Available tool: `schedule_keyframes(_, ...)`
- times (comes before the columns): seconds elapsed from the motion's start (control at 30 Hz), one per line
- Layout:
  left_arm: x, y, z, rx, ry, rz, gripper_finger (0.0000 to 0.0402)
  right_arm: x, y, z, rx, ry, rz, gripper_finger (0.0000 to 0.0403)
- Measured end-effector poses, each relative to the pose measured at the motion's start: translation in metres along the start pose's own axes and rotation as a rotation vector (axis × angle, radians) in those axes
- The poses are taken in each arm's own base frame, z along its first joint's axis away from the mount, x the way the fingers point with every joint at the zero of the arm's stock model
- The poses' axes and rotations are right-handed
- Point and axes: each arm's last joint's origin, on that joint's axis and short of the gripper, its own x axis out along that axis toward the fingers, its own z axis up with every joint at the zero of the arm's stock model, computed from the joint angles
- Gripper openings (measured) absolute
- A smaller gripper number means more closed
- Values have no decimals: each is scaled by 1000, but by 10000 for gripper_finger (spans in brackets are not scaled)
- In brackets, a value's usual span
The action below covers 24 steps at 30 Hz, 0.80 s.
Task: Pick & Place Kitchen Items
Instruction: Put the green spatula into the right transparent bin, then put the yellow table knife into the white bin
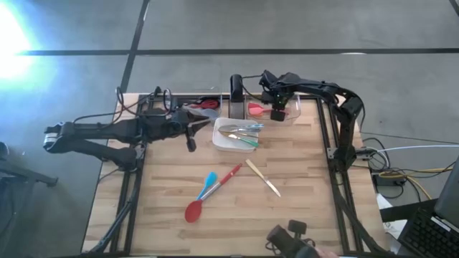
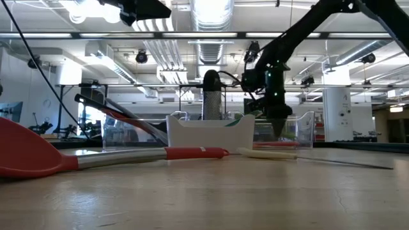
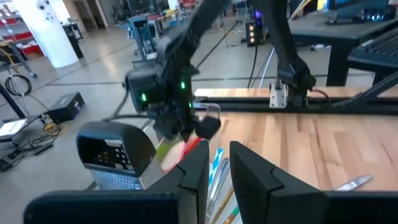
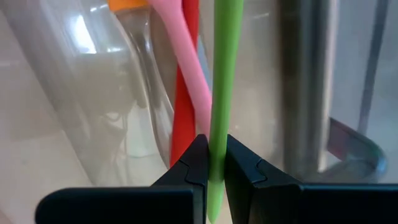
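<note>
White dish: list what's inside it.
The white dish holds several slim utensils, with wooden, blue and green handles showing. They overlap, so the exact count and anything beneath them stays hidden.

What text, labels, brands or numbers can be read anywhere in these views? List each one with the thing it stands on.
None can be read in any view.
The metal grater with a black handle in the left wrist view shows faint marks, too blurred to read.
The slim green silicone spoon handle clamped in the right claw is plain.
The long red-headed, metal-handled spoon on the wooden table is unmarked.
</note>
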Motion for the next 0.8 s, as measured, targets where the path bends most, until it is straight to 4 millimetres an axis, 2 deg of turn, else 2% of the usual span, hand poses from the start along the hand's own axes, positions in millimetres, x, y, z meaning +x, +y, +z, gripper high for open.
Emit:
schedule_keyframes(0.13, -2, 1, 4, -11, -15, 2, 67, 12, 2, 2, -16, 27, 26, 19)
schedule_keyframes(0.3, -3, 1, 4, -11, -17, 2, 67, 17, 1, 3, -20, 30, 36, 19)
schedule_keyframes(0.4, -3, 1, 4, -11, -15, 2, 67, 12, -2, 2, -9, 14, 15, 31)
schedule_keyframes(0.63, -3, 1, 4, -13, -15, 3, 67, 0, -4, 0, 16, -10, -17, 89)
schedule_keyframes(0.8, -2, 1, 4, -32, -12, 2, 67, -9, -4, -3, 62, -22, -22, 108)
